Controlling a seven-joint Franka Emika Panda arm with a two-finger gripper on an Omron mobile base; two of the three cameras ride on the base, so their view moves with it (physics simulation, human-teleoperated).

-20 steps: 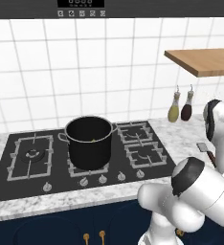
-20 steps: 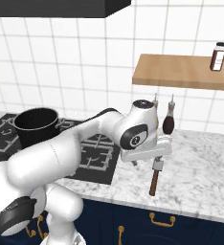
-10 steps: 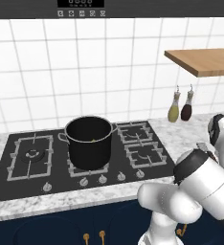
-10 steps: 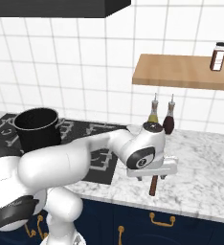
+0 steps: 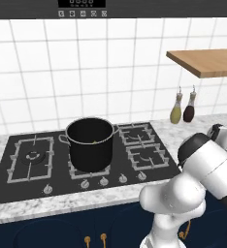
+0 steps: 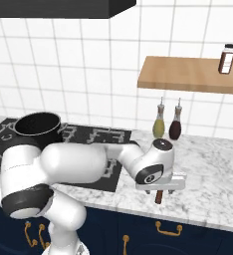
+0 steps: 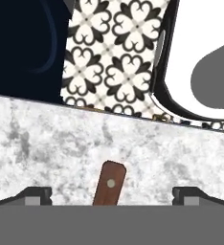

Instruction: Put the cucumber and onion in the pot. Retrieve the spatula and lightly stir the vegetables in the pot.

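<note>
**Open gripper lowered over the spatula handle at the counter's edge**

Where the grey-veined white marble counter (image 6: 208, 169) runs to the right of the black glass gas hob (image 5: 86, 162), the white arm is seen bent low over its front edge. On the hob's middle front burner the tall black cylindrical stockpot with a thin silvery rim and two small side handles (image 5: 90, 143) is set upright; something small and yellowish is glimpsed inside it, too small to be identified. A light wooden wall shelf (image 6: 190, 74) is mounted above the counter, and a small dark-capped spice jar (image 6: 226, 58) is placed on it; its label cannot be read. Below the shelf, a yellow-green oil bottle (image 6: 159, 124) and a dark brown bottle (image 6: 175, 124) are stood side by side against the tiles. The two-finger gripper (image 7: 112, 194) is held with its jaws spread wide, and the brown wooden spatula handle with a small metal rivet (image 7: 109, 184) is seen lying on the marble between them, not clasped. No legible writing is shown.
</note>
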